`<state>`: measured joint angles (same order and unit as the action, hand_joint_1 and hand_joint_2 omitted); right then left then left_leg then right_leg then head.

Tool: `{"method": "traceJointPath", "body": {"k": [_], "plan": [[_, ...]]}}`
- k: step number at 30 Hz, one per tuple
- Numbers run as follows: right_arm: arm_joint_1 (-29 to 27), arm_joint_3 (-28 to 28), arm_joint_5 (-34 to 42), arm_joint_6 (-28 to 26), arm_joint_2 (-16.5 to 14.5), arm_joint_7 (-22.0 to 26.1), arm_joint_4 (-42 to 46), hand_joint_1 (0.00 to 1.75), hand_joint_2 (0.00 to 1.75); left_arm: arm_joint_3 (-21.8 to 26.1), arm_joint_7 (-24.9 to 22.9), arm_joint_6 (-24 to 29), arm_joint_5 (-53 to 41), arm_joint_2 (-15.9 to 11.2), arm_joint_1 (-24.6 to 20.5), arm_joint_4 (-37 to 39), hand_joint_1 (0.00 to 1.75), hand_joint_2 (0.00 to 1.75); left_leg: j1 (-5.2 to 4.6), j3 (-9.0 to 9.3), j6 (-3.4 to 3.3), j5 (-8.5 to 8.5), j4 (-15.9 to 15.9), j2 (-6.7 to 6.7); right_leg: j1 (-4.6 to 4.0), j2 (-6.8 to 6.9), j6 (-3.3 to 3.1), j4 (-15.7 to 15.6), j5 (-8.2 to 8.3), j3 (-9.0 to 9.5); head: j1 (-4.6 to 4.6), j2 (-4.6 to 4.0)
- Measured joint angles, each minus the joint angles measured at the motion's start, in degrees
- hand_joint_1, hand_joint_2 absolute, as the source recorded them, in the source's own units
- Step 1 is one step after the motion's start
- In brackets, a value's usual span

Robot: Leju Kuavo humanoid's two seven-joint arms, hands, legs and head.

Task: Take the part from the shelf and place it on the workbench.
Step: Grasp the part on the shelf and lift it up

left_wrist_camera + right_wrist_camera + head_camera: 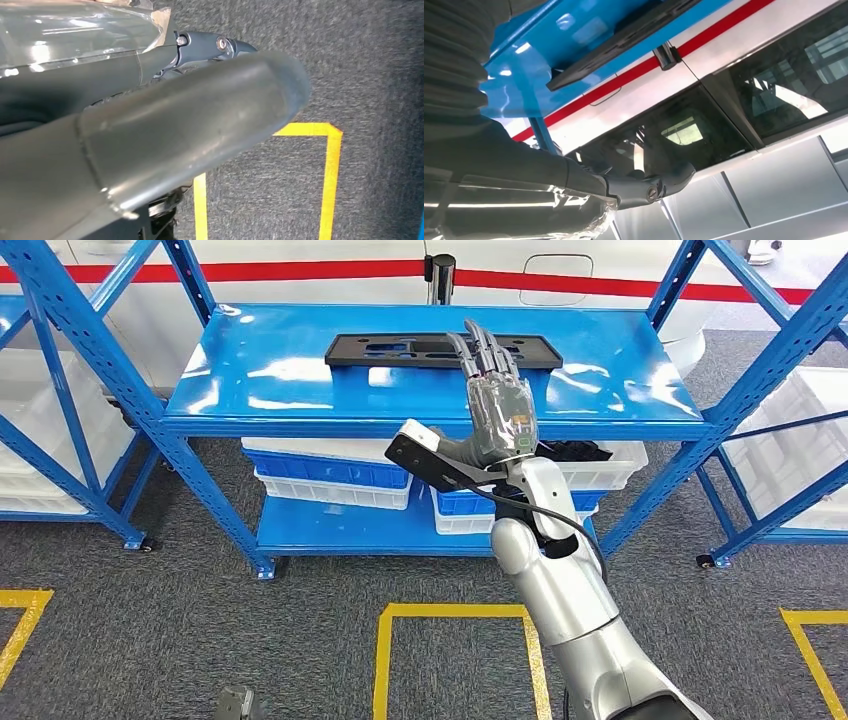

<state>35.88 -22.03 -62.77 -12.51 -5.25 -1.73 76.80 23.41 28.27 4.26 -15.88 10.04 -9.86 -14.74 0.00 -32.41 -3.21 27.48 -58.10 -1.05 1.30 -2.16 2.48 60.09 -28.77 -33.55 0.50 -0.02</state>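
Right hand [498,405] covers right-centre stretch of black part [400,348] on shelf top [300,380] in head view; contact between fingertips and part cannot be told. Right wrist view: part [619,42] cut off by picture edge at 12 o'clock. White and blue bins [330,475] on lower shelf partly hidden behind shelf top and right forearm. Left wrist view: left hand [150,140] mostly sharp, in focus; finger pose unreadable. Yellow floor marking [327,175] cut off at 6 o'clock.
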Motion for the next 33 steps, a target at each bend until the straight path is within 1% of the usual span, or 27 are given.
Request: {"method": "traceJointPath", "body": {"k": [1, 3, 4, 5, 6, 7, 8, 9, 10, 11, 12, 14, 16, 17, 18, 19, 20, 21, 23, 24, 25, 26, 27, 29, 30, 31, 33], "plan": [[0.16, -0.02, 0.01, -0.03, 0.01, 0.06, -0.10, 0.00, 1.75, 0.01, -0.02, 0.00, -0.03, 0.00, -0.01, -0.01, 0.00, 0.00, 0.17, 0.15, -0.21, -0.11, 0.25, 0.22, -0.09, 0.59, -0.22, 2.85, -1.12, -1.58, -0.11, 0.00], [0.32, -0.08, 0.07, -0.05, 0.07, 0.20, -0.46, 0.00, 1.75, 0.02, -0.10, 0.00, -0.05, -0.01, 0.02, -0.02, 0.00, 0.00, 0.20, 0.19, -0.32, -0.03, 0.31, 0.59, -0.16, 1.25, -0.60, 10.48, -3.47, -5.90, -0.32, 0.01], [0.30, -0.10, 0.11, -0.07, 0.10, 0.29, -0.73, 0.00, 1.75, 0.03, -0.17, -0.01, -0.05, -0.01, 0.03, -0.02, 0.00, 0.00, 0.18, 0.23, -0.29, 0.06, 0.29, 0.72, -0.16, 1.34, -0.54, 13.23, -3.90, -7.66, -0.32, 0.00], [0.28, -0.11, 0.16, -0.09, 0.13, 0.42, -1.01, 0.00, 1.75, 0.04, -0.26, -0.03, -0.05, -0.01, 0.04, -0.02, 0.00, 0.00, 0.18, 0.33, -0.20, 0.18, 0.27, 0.80, -0.16, 1.40, -0.29, 14.03, -3.47, -8.50, -0.33, 0.00], [0.29, -0.14, 0.23, -0.15, 0.14, 0.56, -1.27, 0.00, 1.75, 0.05, -0.36, -0.07, -0.04, -0.01, 0.04, -0.02, 0.00, 0.00, 0.23, 0.55, -0.03, 0.38, 0.25, 0.85, -0.10, 1.51, 0.14, 12.34, -2.05, -8.09, -0.33, 0.00], [0.31, -0.16, 0.29, -0.24, 0.14, 0.68, -1.50, 0.00, 1.75, 0.07, -0.45, -0.11, -0.04, -0.01, 0.03, -0.02, 0.00, 0.00, 0.29, 0.89, 0.23, 0.67, 0.23, 0.87, 0.00, 1.77, 0.60, 8.60, -0.03, -6.62, -0.33, -0.01], [0.35, -0.20, 0.34, -0.35, 0.13, 0.78, -1.70, 0.00, 1.75, 0.09, -0.51, -0.15, -0.02, -0.01, 0.03, -0.02, 0.00, 0.00, 0.28, 1.19, 0.57, 1.00, 0.18, 0.88, 0.03, 2.15, 0.81, 4.54, 1.65, -4.79, -0.37, -0.01], [0.40, -0.23, 0.40, -0.49, 0.10, 0.81, -1.90, 0.00, 1.75, 0.12, -0.55, -0.18, 0.00, -0.02, 0.00, -0.02, 0.00, 0.00, 0.21, 1.39, 0.94, 1.32, 0.11, 0.88, -0.01, 2.38, 0.74, 1.15, 2.92, -3.21, -0.38, 0.00], [0.40, -0.26, 0.44, -0.60, 0.08, 0.81, -2.08, 0.00, 1.75, 0.15, -0.56, -0.20, 0.02, -0.03, -0.02, -0.02, 0.00, 0.00, 0.13, 1.46, 1.26, 1.54, 0.08, 0.89, -0.10, 2.50, 0.40, -0.74, 3.43, -2.30, -0.37, 0.00], [0.39, -0.27, 0.49, -0.68, 0.07, 0.81, -2.26, 0.00, 1.75, 0.19, -0.57, -0.20, 0.03, -0.04, -0.02, -0.02, 0.00, 0.00, 0.07, 1.47, 1.51, 1.67, 0.13, 0.91, -0.29, 2.45, -0.07, -1.31, 3.35, -1.98, -0.35, 0.01], [0.40, -0.28, 0.52, -0.74, 0.04, 0.81, -2.42, 0.00, 1.75, 0.22, -0.58, -0.21, 0.04, -0.05, -0.02, -0.02, 0.00, 0.00, 0.11, 1.51, 1.72, 1.76, 0.22, 0.97, -0.40, 2.22, -0.51, -1.44, 3.33, -1.92, -0.31, 0.01], [0.49, -0.27, 0.54, -0.77, -0.01, 0.81, -2.59, 0.00, 1.75, 0.27, -0.61, -0.21, 0.04, -0.06, -0.05, -0.07, 0.00, 0.00, 0.33, 1.54, 2.27, 2.34, 0.01, 1.12, -0.15, 1.97, -1.33, -1.54, 3.06, -1.52, -0.24, 0.01], [0.72, -0.27, 0.54, -0.79, -0.18, 0.83, -2.68, 0.00, 1.75, 0.32, -0.60, -0.20, 0.04, -0.07, -0.17, -0.13, 0.00, 0.00, 0.50, -0.05, 2.95, 4.00, -3.47, 1.18, 0.16, 1.85, -2.24, -1.64, 2.63, -0.77, 0.00, 0.00], [0.81, -0.28, 0.54, -0.80, -0.26, 0.87, -2.79, 0.00, 1.75, 0.37, -0.61, -0.21, 0.04, -0.07, -0.19, -0.14, 0.00, 0.00, 0.58, -1.92, 3.20, 5.16, -6.94, 1.17, 0.09, 1.82, -2.64, -1.66, 2.36, -0.47, 0.13, -0.01], [0.86, -0.30, 0.55, -0.80, -0.34, 0.91, -2.98, 0.00, 1.75, 0.44, -0.63, -0.22, 0.06, -0.07, -0.16, -0.14, 0.00, 0.00, 0.65, -4.39, 3.36, 6.20, -10.86, 1.16, -0.02, 1.75, -2.96, -1.65, 2.14, -0.25, 0.21, -0.01], [0.85, -0.33, 0.56, -0.81, -0.39, 0.97, -3.21, 0.00, 1.75, 0.56, -0.66, -0.23, 0.08, -0.07, -0.09, -0.13, 0.00, 0.00, 0.68, -6.68, 3.40, 6.62, -13.92, 1.16, -0.16, 1.64, -3.17, -1.65, 1.93, -0.05, 0.21, -0.01], [0.80, -0.36, 0.57, -0.83, -0.43, 1.05, -3.44, 0.00, 1.75, 0.72, -0.70, -0.25, 0.12, -0.08, 0.00, -0.13, 0.00, 0.00, 0.69, -8.38, 3.31, 6.10, -15.47, 1.16, -0.31, 1.48, -3.33, -1.65, 1.66, 0.23, 0.21, -0.01], [0.76, -0.41, 0.59, -0.85, -0.50, 1.17, -3.65, 0.00, 1.75, 0.87, -0.73, -0.25, 0.16, -0.09, 0.06, -0.13, 0.00, 0.00, 0.66, -8.89, 3.06, 4.38, -14.62, 1.15, -0.47, 1.30, -3.42, -1.65, 1.39, 0.59, 0.21, -0.01], [0.75, -0.61, 0.63, -0.90, -0.79, 1.47, -3.90, 0.00, 1.75, 1.18, -0.74, -0.24, 0.28, -0.23, 0.08, -0.14, 0.00, 0.00, 0.43, -7.08, 2.05, -0.55, -8.16, 0.94, -0.68, 0.96, -3.41, -1.71, 0.75, 1.44, 0.18, 0.00], [0.84, -0.75, 0.65, -0.96, -0.99, 1.63, -4.03, 0.00, 1.75, 1.31, -0.73, -0.23, 0.40, -0.38, 0.06, -0.14, 0.00, 0.00, 0.18, -5.81, 1.45, -2.24, -5.02, 0.80, -0.88, 0.84, -3.33, -1.77, 0.48, 1.69, 0.07, 0.01], [0.93, -0.89, 0.69, -1.02, -1.18, 1.75, -4.17, 0.00, 1.75, 1.43, -0.68, -0.21, 0.55, -0.51, 0.02, -0.14, 0.00, 0.00, -0.12, -4.77, 0.86, -2.93, -2.68, 0.70, -0.87, 0.75, -3.14, -1.86, 0.29, 1.75, 0.12, 0.01], [0.99, -0.99, 0.78, -1.09, -1.32, 1.86, -4.35, 0.00, 1.75, 1.55, -0.63, -0.20, 0.68, -0.63, 0.00, -0.14, 0.00, 0.00, -0.40, -4.19, 0.42, -2.84, -1.44, 0.66, -0.86, 0.70, -2.86, -1.84, 0.34, 1.75, 0.19, 0.01], [1.06, -1.06, 0.87, -1.16, -1.44, 1.95, -4.55, 0.00, 1.75, 1.64, -0.58, -0.19, 0.80, -0.67, 0.00, -0.14, 0.00, 0.00, -0.62, -3.80, 0.19, -2.59, -0.72, 0.73, -1.02, 0.68, -2.47, -1.80, 0.52, 1.78, 0.27, 0.01], [1.14, -1.11, 1.05, -1.27, -1.63, 2.04, -4.84, 0.00, 1.75, 1.78, -0.50, -0.17, 0.88, -0.67, 0.08, -0.15, 0.00, 0.00, -0.46, -2.57, -0.06, -2.53, 0.74, 0.79, -1.24, 0.82, -1.97, -1.31, 0.54, 1.80, 0.45, 0.01], [1.32, -1.14, 1.09, -1.34, -1.73, 2.10, -4.97, 0.00, 1.75, 1.84, -0.47, -0.15, 0.91, -0.66, 0.11, -0.15, 0.00, 0.00, -0.26, -1.83, -0.17, -2.57, 1.30, 0.81, -1.34, 0.98, -1.89, -0.29, 0.05, 1.38, 0.39, 0.00], [1.57, -1.18, 1.13, -1.42, -1.81, 2.15, -5.10, 0.00, 1.75, 1.91, -0.45, -0.13, 0.93, -0.66, 0.09, -0.15, 0.00, 0.00, -0.06, -1.17, -0.28, -2.56, 1.74, 0.80, -1.30, 1.14, -1.87, 1.82, -0.81, 0.23, 0.36, 0.00], [1.91, -1.27, 1.20, -1.56, -1.84, 2.31, -5.48, 0.00, 1.75, 2.16, -0.44, -0.09, 0.97, -0.66, 0.07, -0.15, 0.00, 0.00, 0.04, -0.59, -0.42, -2.22, 1.97, 0.82, -1.03, 1.34, -1.70, 8.50, -2.94, -3.83, 0.29, -0.01]]}}
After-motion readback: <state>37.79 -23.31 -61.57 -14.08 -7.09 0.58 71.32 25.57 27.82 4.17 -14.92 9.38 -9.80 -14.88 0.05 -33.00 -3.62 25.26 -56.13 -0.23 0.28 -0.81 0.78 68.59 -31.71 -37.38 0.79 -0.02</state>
